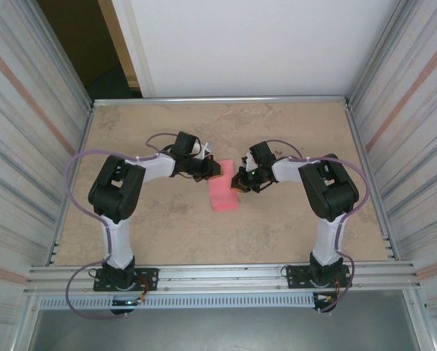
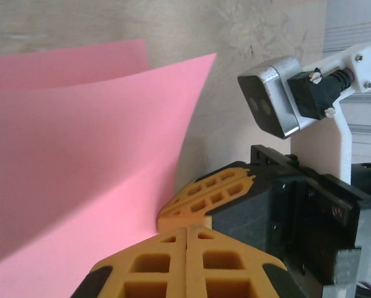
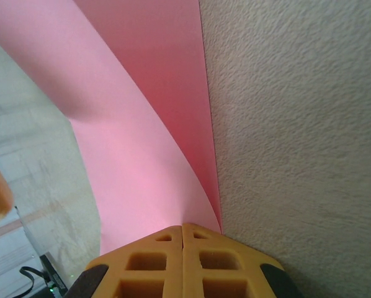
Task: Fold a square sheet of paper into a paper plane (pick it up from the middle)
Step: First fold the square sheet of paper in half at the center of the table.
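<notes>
Table [image 1: 131, 219]: beige, textured, walled in. Left arm [image 1: 116, 191] and right arm [image 1: 328, 186] both reach to the middle, wrists facing each other. Between them is the square sheet of paper [image 1: 223, 194]: pink, mid-table, one part bowed up and over itself, lower layer flat on the surface. I'd call it a half fold under way, no crease set.

Right gripper [image 3: 183, 227] is closed and the layers run into its tip, so it looks clamped on the sheet's edge. Left gripper [image 2: 185, 233] is closed too, pads meeting. The sheet is just beside its tip; can't tell if any paper is between them.

Handling: very light, floppy, springs back, creases or tears easily, slides on the table. Best hold is a shallow pinch at an edge or corner, pulled gently with both sides matched.
</notes>
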You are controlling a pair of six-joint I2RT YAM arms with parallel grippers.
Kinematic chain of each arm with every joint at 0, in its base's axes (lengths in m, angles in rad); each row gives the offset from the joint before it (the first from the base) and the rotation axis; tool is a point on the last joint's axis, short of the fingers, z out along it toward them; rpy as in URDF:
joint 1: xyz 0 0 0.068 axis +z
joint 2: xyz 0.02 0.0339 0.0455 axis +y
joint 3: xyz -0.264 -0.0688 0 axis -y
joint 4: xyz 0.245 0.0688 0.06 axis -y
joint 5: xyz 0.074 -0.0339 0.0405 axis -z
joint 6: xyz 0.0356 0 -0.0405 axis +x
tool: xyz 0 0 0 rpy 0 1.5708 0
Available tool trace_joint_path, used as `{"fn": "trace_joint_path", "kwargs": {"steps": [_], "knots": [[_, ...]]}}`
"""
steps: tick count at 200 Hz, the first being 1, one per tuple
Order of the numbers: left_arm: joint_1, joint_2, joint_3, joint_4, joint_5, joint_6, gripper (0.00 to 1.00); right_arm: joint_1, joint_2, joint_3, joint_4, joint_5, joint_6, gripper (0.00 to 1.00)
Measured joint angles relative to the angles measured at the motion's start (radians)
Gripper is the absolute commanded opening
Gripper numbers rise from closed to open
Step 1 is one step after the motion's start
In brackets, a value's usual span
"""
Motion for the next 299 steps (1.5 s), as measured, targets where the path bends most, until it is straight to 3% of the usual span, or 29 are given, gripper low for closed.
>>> {"fn": "trace_joint_path", "kwargs": {"steps": [59,157,237,299], "knots": [[0.055,0.130,0.044,0.005,0.013,-0.003,0.01,-0.002,0.000,-0.006,0.011,-0.006,0.000,0.00],[0.197,0.138,0.109,-0.098,-0.024,0.092,0.01,-0.005,0.005,-0.012,0.021,-0.012,0.000,0.00],[0.037,0.100,0.111,-0.042,-0.023,0.045,0.01,-0.005,0.006,-0.012,0.021,-0.012,0.000,0.00],[0.074,0.175,0.145,-0.058,-0.029,0.046,0.01,-0.005,0.006,-0.012,0.021,-0.012,0.000,0.00]]}}
